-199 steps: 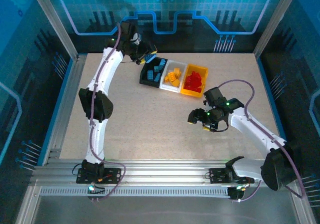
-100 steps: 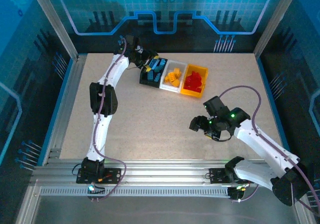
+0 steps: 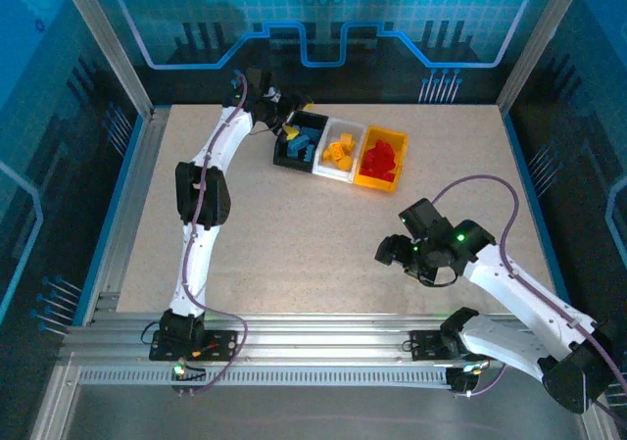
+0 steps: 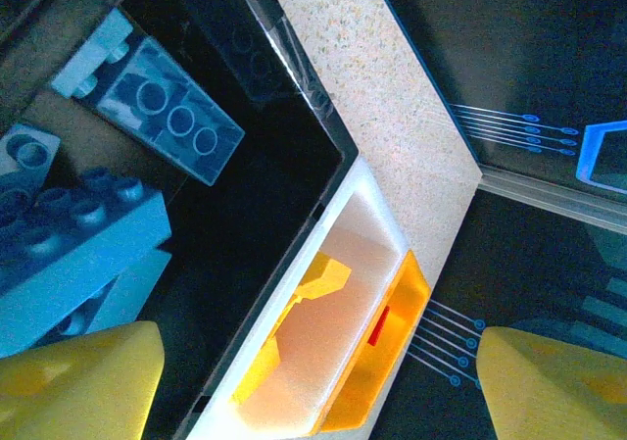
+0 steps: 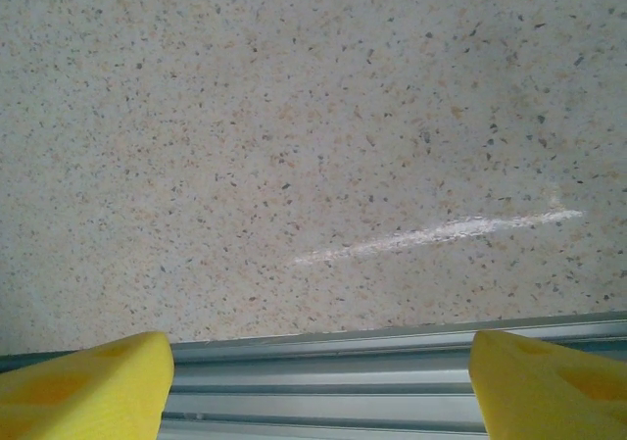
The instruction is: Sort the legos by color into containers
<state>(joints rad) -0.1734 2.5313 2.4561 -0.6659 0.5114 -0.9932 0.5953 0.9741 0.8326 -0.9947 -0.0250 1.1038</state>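
**Both grippers wide open and empty; legos in the bins**

Table (image 3: 294, 244): flat, matte, beige with dark speckle, stone-look. One pale scratch (image 5: 431, 234) on it, just in from the near edge. Ribbed aluminium rails (image 3: 323, 342) run along that near edge, with aluminium posts at the corners. Walls (image 3: 323, 28) are glossy blue-lit panels with circuit-style line art.

Three small open rectangular plastic tubs sit joined in a row at far centre, a bit skewed to the table edge.
- black bin (image 3: 284, 161), left end: blue legos (image 3: 299, 146)
- white bin (image 3: 331, 173), middle: yellow legos (image 3: 338, 151)
- orange bin (image 3: 377, 183), right end: red legos (image 3: 384, 156)

The bricks are hard, glossy and studded, piled loose at odd angles. In the left wrist view one pale blue brick lies tilted with rings showing on its face.

Left gripper (image 3: 287, 126) hangs over the black bin's far-left corner. Its yellow fingertips are spread wide with nothing between them.

Right gripper (image 3: 397, 254) is low over bare table at near right, well apart from the bins. Its fingers are also wide and hold nothing.

Arms are white shells with black joints and purple cables.
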